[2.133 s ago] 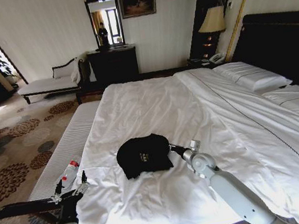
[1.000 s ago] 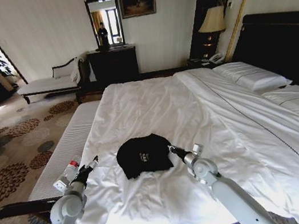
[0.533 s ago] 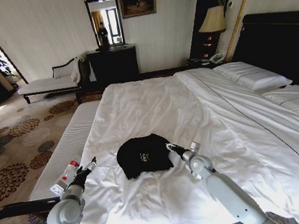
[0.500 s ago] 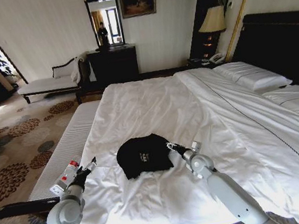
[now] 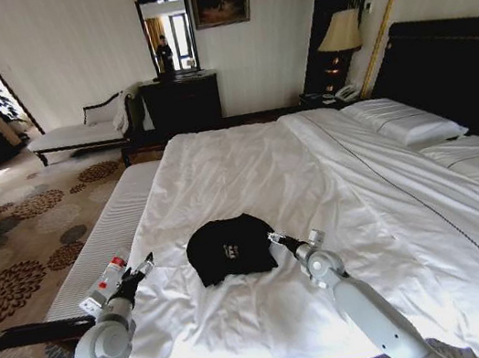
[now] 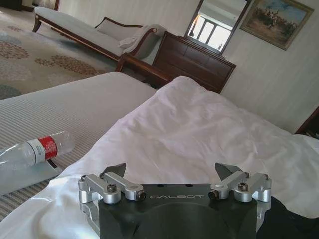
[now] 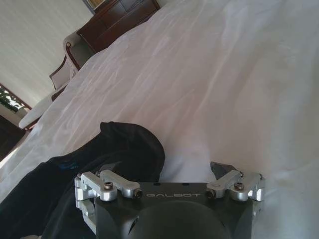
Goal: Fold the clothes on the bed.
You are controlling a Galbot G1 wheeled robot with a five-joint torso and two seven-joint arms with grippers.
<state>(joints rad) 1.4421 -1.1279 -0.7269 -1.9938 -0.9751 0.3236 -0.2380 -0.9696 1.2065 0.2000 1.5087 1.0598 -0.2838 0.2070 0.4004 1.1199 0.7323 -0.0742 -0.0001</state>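
The T-shirt (image 5: 230, 247) lies bunched, wider than deep, on the bed (image 5: 247, 168) between my arms, its right edge just beside my right gripper (image 5: 274, 240), while my left gripper (image 5: 143, 265) stands farther off; both jaws are spread, grasping nothing.

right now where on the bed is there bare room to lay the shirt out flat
The widest bare sheet on the bed runs from the T-shirt up toward the far end, and right toward the pillows. It is crowded around the shirt: the right tool sits open at its edge, the left tool open beside a bottle.
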